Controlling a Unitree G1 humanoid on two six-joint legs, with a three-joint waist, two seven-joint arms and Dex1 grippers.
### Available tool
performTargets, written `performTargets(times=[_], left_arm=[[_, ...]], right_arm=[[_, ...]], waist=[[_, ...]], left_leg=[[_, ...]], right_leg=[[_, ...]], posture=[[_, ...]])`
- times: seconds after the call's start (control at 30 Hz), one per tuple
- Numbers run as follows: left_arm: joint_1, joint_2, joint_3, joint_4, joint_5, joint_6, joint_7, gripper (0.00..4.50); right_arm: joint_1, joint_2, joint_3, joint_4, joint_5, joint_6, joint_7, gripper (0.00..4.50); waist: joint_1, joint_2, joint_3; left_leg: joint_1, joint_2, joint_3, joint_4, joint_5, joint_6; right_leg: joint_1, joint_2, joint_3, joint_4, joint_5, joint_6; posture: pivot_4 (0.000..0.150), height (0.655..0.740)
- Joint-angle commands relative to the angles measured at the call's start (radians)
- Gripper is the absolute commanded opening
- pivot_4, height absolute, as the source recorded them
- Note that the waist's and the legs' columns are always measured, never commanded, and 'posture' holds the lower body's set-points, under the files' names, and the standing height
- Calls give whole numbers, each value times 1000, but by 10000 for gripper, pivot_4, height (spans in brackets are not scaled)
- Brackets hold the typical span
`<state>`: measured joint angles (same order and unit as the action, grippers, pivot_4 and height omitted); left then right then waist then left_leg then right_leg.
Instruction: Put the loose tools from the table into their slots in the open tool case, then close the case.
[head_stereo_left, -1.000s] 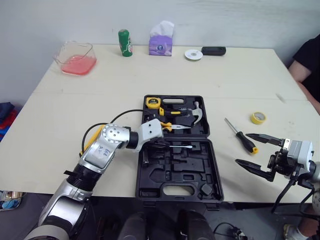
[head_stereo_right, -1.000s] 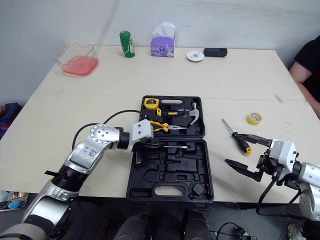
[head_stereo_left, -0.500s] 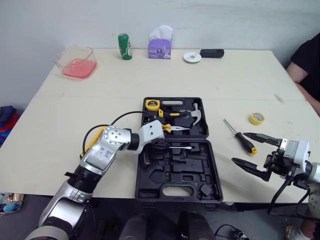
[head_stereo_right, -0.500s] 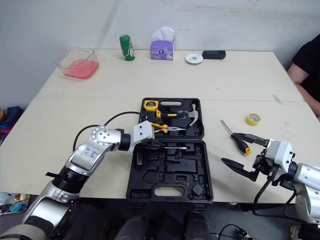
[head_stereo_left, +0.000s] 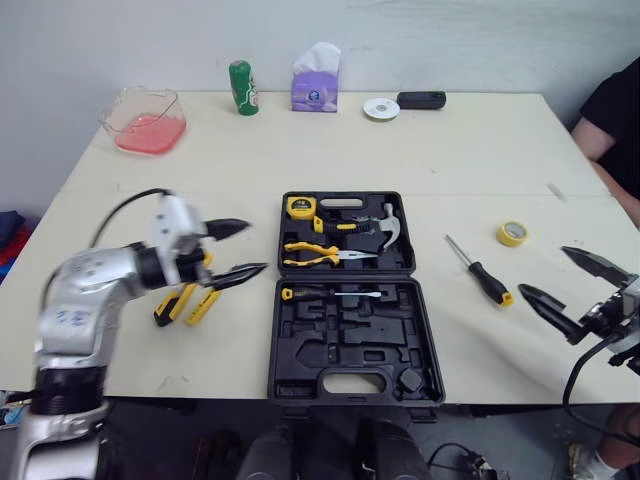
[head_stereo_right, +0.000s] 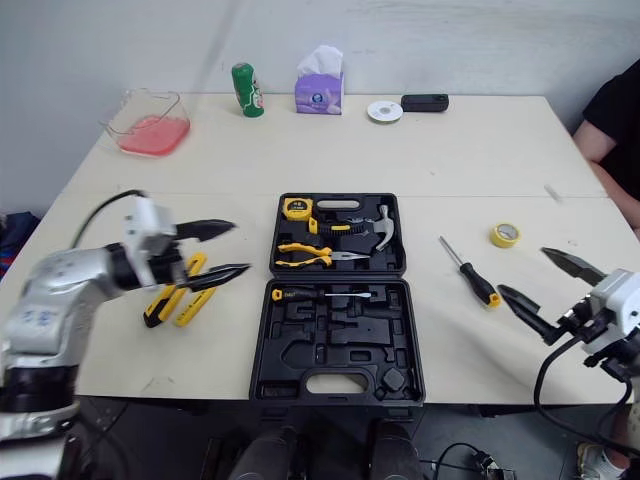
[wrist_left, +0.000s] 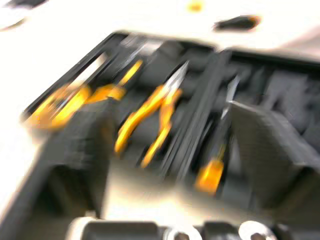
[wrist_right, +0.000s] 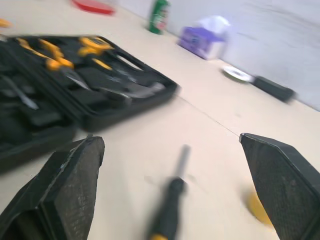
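My left hand (head_stereo_left: 256, 246) and right hand (head_stereo_left: 541, 270) have black pointed fingers (head_stereo_left: 235, 274); my left arm (head_stereo_left: 85, 290) is silver, with black cables (head_stereo_left: 118, 204) at both wrists.

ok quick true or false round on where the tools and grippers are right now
1. The tool case lies open. True.
2. The left gripper has its jaws shut on a tool. False: its jaws are open and empty.
3. A screwdriver lies on the table, on the right of the case. True.
4. The yellow-handled pliers sit in a slot of the case. True.
5. The right gripper has its jaws open. True.
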<state>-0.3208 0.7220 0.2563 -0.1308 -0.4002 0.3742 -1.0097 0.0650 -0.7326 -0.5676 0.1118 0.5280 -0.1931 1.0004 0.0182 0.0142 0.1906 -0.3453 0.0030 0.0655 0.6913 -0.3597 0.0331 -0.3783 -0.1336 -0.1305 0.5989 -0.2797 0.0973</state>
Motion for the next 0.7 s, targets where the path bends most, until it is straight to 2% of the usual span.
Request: performTargets(times=[0.03, 0.13, 0.2, 0.3, 0.4, 0.53, 0.7], left_arm=[[99, 47, 151, 33, 14, -126, 14, 44491], [207, 55, 278, 133, 42, -261, 53, 44491], [262, 52, 366, 212, 35, -283, 101, 44491], [369, 74, 471, 263, -5, -165, 145, 44491], [431, 43, 555, 288, -15, -220, 193, 44491], [523, 12, 583, 264, 2, -255, 224, 44491], [552, -13, 587, 221, -12, -249, 280, 44491]], right_arm=[[2, 10, -80, 21, 3, 14, -103, 45000], [23, 9, -94, 79, -21, -26, -106, 45000], [42, 14, -104, 147, -58, -136, -87, 45000], [57, 14, -142, 266, -85, -227, -122, 45000], [76, 28, -151, 337, -69, -223, -132, 45000], [83, 59, -165, 368, -58, -211, -195, 45000], [65, 62, -186, 365, -25, -169, -246, 45000]], waist=[[0, 0, 0], [2, 1, 0], [3, 1, 0], [-1, 0, 0], [-1, 0, 1], [-6, 0, 1], [-7, 0, 1]], left_leg=[[0, 0, 0, 0, -1, 0], [1, 0, 0, -3, -2, 0], [1, 0, 0, -7, -2, 0], [0, 0, 2, -10, -2, -1], [-1, 0, 3, -10, -3, 0], [1, 0, 3, -10, -6, -4], [2, 1, 3, -10, -7, -5]], right_leg=[[0, 0, 0, -2, 0, 0], [0, -1, 1, -4, 0, 0], [-1, -1, 1, -6, 0, 0], [-4, -1, 1, -7, -1, -1], [-4, -1, 1, -6, -1, -1], [-4, -3, 2, -7, -1, -1], [-5, -3, 3, -5, -1, -2]], posture=[[1500, 7400], [1500, 7400], [1500, 7400], [1500, 7400], [1500, 7400], [1500, 7400], [1500, 7400]])
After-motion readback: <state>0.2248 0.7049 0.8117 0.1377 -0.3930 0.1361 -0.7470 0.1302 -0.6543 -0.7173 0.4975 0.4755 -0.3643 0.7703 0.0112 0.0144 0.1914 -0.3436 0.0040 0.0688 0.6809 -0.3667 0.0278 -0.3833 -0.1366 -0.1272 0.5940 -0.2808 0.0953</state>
